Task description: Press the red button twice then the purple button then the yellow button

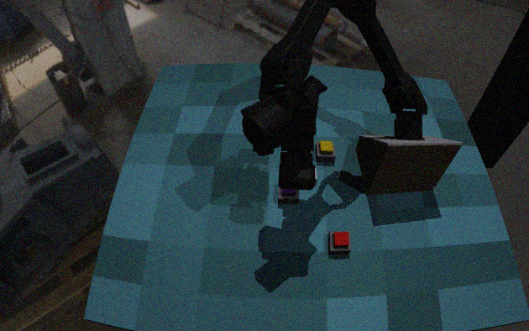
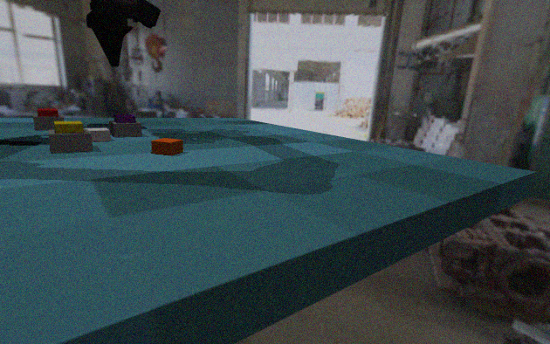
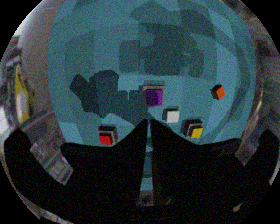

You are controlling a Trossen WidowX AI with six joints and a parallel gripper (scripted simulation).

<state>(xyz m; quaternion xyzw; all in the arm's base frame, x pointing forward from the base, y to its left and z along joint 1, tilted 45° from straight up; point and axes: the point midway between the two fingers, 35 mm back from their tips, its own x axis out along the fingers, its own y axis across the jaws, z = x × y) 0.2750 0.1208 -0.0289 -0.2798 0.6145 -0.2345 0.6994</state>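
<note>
- Gripper (image 2: 113,58): fingers drawn nearly together, nothing between them. In the exterior view it hangs in the air above the purple button (image 2: 125,118), with clear space between tip and cap. In the top view the arm's body covers most of that button, so only a purple sliver shows at the lower edge of the tool.
- Purple button: sits on a grey base near the middle of the teal table (image 2: 362,244). In the wrist view it lies just ahead of the closed fingertips, close to the centre line.
- Red button (image 1: 341,239): stands on its own base, well apart from the gripper, toward the near side of the table in the top view. Cap appears raised.
- Yellow button (image 1: 326,146): on its base just beside the arm's wrist in the top view, between the arm and the brown box (image 1: 405,164).
- White block (image 3: 172,115): lies between the purple and yellow buttons in the wrist view. Whether it touches either base, I cannot tell.
- Orange block (image 2: 167,146): alone on the table, well apart from the buttons.
</note>
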